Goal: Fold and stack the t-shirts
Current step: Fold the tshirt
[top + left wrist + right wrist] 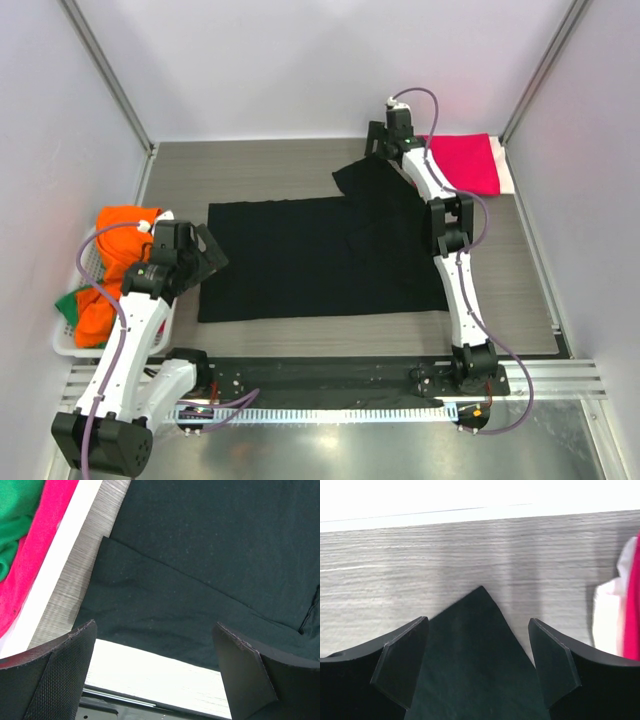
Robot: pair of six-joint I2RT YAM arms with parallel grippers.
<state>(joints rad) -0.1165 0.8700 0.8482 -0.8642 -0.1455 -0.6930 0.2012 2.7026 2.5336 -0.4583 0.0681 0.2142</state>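
In the left wrist view, the two fingers of the left end effector [154, 630] are seen spread wide apart, with nothing pinched between them. They are held above the near left part of the black t-shirt [320, 260], where one layer of cloth is lapped over another along a slanted edge.

The black t-shirt is laid flat across the middle of the grey wood-grain surface [250, 170], with one sleeve projecting toward the far right.

In the right wrist view, the right end effector [477, 625] is likewise shown spread, and nothing is gripped. The pointed corner of that sleeve is located between its fingers; whether the fingers touch the cloth cannot be determined.

A folded crimson-pink t-shirt [462, 160] is placed at the far right corner of the surface, just beside the right end effector. A pale layer [505, 172] is visible along its right edge.

At the left edge, a white mesh basket [65, 340] is positioned beside the left arm. An orange t-shirt [125, 225] is heaped in it and hangs over its rim, and a green t-shirt [70, 300] is partly exposed beneath.
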